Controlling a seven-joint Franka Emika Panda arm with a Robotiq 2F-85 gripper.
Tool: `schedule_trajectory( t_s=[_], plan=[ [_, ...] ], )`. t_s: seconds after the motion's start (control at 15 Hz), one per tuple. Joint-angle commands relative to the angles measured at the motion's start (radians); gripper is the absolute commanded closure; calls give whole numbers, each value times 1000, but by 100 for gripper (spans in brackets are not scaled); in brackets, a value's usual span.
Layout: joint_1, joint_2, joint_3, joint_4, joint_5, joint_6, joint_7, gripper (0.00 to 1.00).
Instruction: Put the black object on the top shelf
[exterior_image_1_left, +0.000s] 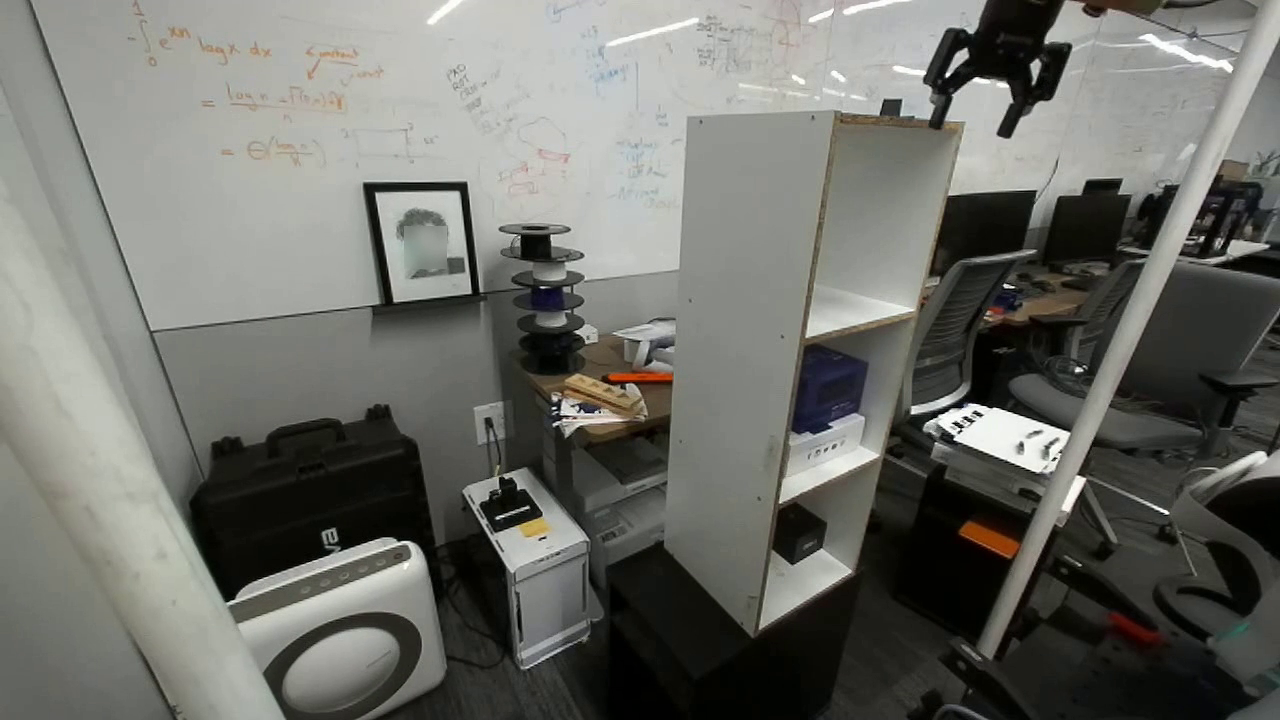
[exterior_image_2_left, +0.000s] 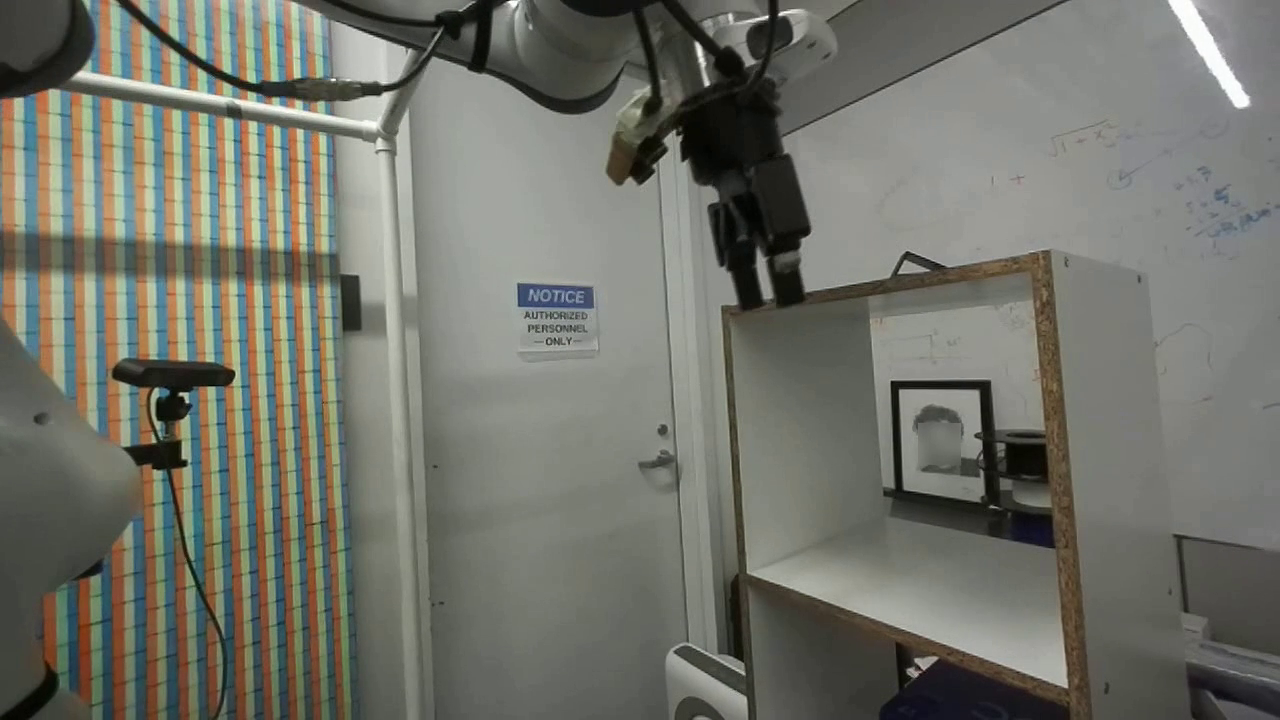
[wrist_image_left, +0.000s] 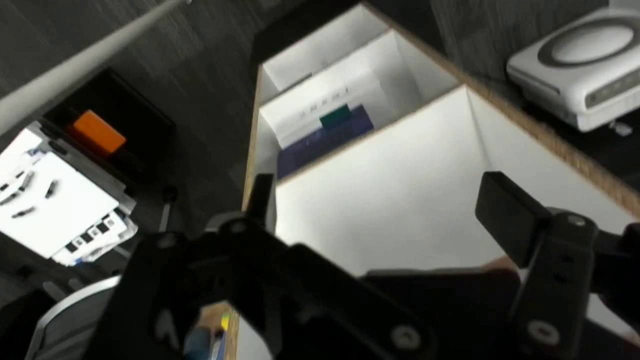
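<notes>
A small black object (exterior_image_1_left: 891, 107) stands on the top shelf (exterior_image_1_left: 868, 120) of the white shelving unit. In an exterior view it shows as a thin slanted black shape (exterior_image_2_left: 916, 262) on the top board (exterior_image_2_left: 985, 269). My gripper (exterior_image_1_left: 975, 118) is open and empty, over the front edge of the unit, apart from the black object. It also shows in an exterior view (exterior_image_2_left: 768, 290) near the corner of the top board. In the wrist view my fingers (wrist_image_left: 382, 210) are wide apart with only the unit's white interior between them. The black object is not discernible in the wrist view.
The unit's lower compartments hold a purple box (exterior_image_1_left: 832, 388), a white box (exterior_image_1_left: 828, 443) and a black box (exterior_image_1_left: 800, 532). A white pole (exterior_image_1_left: 1130, 330) stands in front. Office chairs (exterior_image_1_left: 965, 320) stand beyond the unit. A whiteboard (exterior_image_1_left: 590, 120) is behind.
</notes>
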Motion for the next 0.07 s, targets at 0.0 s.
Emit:
schedule_trajectory(
  t_s=[0.0],
  plan=[
    [9,-27,-7,-50,-2,-38,-21,0]
  ],
)
